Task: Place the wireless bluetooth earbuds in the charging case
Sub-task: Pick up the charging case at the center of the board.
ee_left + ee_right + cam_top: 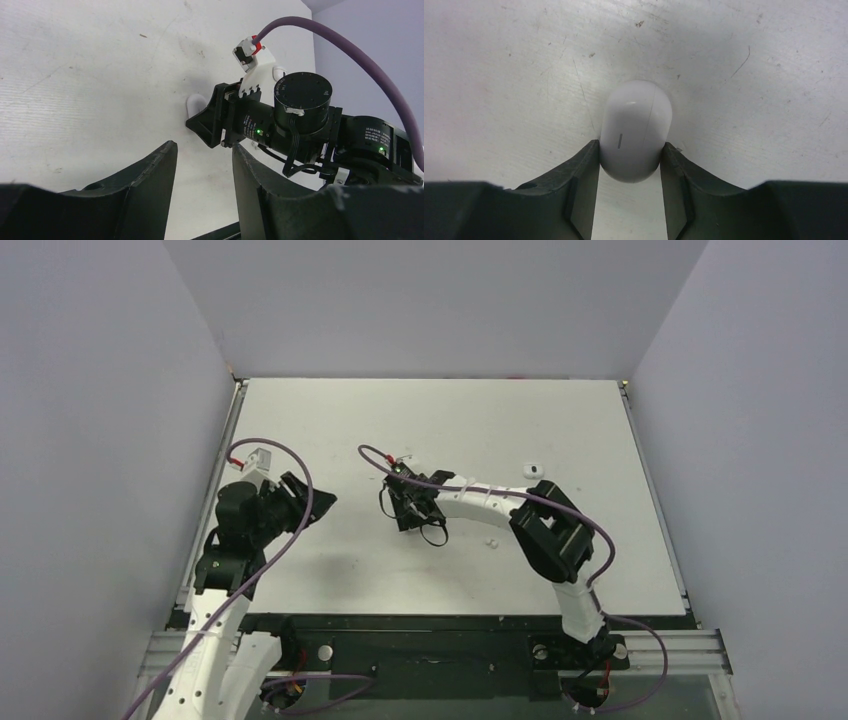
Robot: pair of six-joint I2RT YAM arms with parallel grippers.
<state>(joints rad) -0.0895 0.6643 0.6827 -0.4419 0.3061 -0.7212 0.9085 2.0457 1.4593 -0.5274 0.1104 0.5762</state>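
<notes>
Black fingers (145, 185) on your left gripper (203, 150) stand apart with nothing between them, at the table's (330, 420) 9 o'clock side. An earbud (490, 542), a tiny white bit, lies on the bare surface at about 4 o'clock from the right gripper (630, 146). That gripper is near the table's middle. Its fingers are pressed against both sides of the charging case (636, 115), a glossy white pebble with its lid shut that juts out past the fingertips. From your left wrist view only a sliver of the case shows behind the right gripper. A larger, blocky white item lies well apart, at roughly 2 o'clock from the case.
</notes>
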